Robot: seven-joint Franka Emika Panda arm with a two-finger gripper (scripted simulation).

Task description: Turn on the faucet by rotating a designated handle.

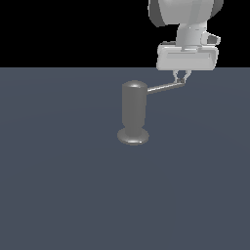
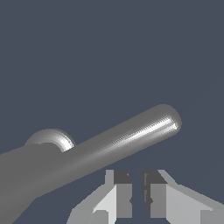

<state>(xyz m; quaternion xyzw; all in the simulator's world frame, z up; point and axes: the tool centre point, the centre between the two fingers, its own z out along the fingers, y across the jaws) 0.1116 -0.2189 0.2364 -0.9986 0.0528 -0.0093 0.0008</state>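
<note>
The faucet point(image 1: 134, 111) is a glossy dark-grey upright cylinder on a flared foot, in the middle of the exterior view. Its handle point(image 1: 165, 87), a thin straight rod, juts from the cylinder's top toward the exterior view's right. My gripper point(image 1: 181, 78) hangs right above the rod's free end, fingertips at or just beside it. In the wrist view the fingers point(image 2: 119, 192) stand almost together with only a narrow slit and nothing between them; my gripper point(image 2: 136, 195) is beside the handle point(image 2: 127, 140), not around it. The faucet body point(image 2: 19, 179) fills one corner.
The faucet stands on a flat blue-grey floor point(image 1: 63, 185) that runs across the whole view. The white-grey hand and wrist point(image 1: 187, 56) of the arm rise above the handle's end.
</note>
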